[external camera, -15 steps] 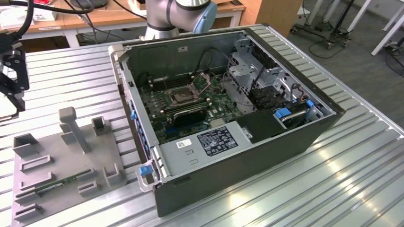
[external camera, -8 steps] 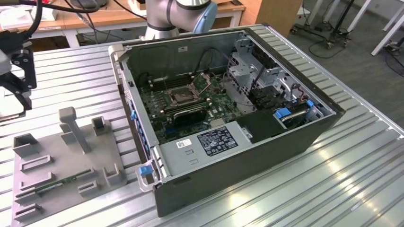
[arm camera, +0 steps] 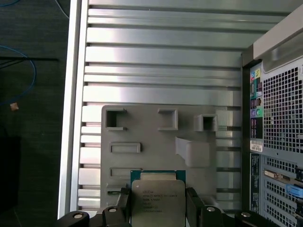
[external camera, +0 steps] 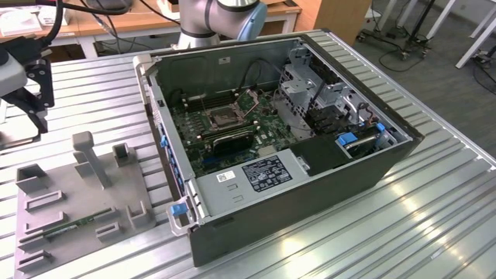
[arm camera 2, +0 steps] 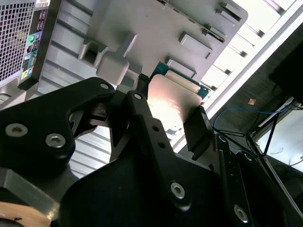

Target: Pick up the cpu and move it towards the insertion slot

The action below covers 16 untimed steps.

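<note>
- Exterior view: pincer (external camera: 27, 116) at the exterior view's left, well apart from the insertion slot (external camera: 225, 116).
- Second wrist view: pincer clamps the cpu (arm camera 2: 173, 101) by opposite edges, above the fixture tray (arm camera 2: 156, 28).
- First wrist view: cpu centred between fingers (arm camera: 191, 208); best carried level and slow, clear of the PC case (arm camera: 279, 118) wall.

Shiny metal cpu (arm camera: 157, 203), matt grey plastic tray (arm camera: 142, 127).
</note>
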{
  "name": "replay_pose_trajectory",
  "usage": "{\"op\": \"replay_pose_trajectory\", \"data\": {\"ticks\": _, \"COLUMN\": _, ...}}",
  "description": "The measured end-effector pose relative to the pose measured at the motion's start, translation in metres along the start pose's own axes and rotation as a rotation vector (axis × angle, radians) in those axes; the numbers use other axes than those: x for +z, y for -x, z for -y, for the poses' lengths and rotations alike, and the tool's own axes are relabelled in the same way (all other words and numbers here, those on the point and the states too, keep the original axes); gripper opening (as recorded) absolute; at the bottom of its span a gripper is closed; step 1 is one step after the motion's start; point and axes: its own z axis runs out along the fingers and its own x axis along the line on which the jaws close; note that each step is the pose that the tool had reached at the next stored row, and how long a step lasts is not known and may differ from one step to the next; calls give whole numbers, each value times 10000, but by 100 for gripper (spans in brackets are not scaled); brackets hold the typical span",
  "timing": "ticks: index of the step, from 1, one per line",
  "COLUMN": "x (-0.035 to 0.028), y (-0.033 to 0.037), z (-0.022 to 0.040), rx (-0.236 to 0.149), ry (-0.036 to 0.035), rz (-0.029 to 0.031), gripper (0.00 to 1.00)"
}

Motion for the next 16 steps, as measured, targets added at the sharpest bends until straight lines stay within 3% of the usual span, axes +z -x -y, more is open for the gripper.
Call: {"op": "replay_pose_trajectory", "data": {"ticks": 16, "x": -16, "y": 12, "z": -1, "rx": 0, "ry": 0, "rz": 0, "gripper": 54}}
